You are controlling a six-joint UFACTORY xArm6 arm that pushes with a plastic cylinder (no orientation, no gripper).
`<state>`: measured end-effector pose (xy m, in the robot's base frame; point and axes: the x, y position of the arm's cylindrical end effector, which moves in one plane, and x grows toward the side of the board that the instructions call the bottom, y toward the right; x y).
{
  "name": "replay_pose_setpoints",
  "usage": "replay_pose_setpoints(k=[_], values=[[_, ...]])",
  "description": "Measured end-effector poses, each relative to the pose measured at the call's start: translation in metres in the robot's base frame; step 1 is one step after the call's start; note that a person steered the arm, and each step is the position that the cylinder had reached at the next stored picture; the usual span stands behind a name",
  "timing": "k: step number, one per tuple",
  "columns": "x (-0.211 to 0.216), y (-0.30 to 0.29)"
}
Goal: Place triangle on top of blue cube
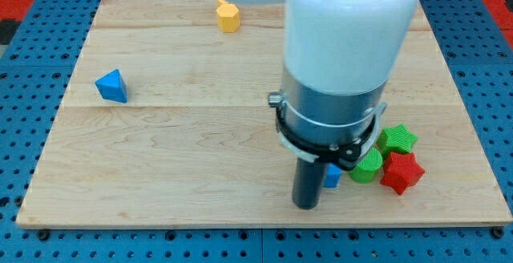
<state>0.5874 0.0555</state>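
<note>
Wooden counter (200,135): my tip (305,205), no hand to open, touches blue cube (332,176); blue triangle (111,86), near left edge, needs steady rightward pushing.

1. Bright, even overhead light across the wooden board (200,135); no dim corners.
2. Soft, short shadows only: a faint one under the blue triangle (111,86), another beside the yellow block (228,16).
3. Mild glare on the white arm housing (349,30), washing out its surface detail.
4. Darker patch beneath the arm near my tip (305,205), shading the blue cube (332,176).
5. Slight softness overall, low resolution; edges of the red block (401,172) and green blocks (383,152) a little fuzzy.
6. Arm close to the lens, slightly out of focus.
7. No obvious bending at the frame edges.
</note>
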Motion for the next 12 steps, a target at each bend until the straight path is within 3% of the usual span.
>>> replay_pose_setpoints(k=[2, 3, 4, 5, 6, 7, 8, 9, 11, 12], values=[[-0.038, 0.041], [-0.020, -0.031], [-0.021, -0.151], [-0.075, -0.250], [-0.139, -0.308], [-0.187, -0.323], [-0.201, -0.247], [-0.167, -0.244], [-0.158, -0.324], [-0.141, -0.265]])
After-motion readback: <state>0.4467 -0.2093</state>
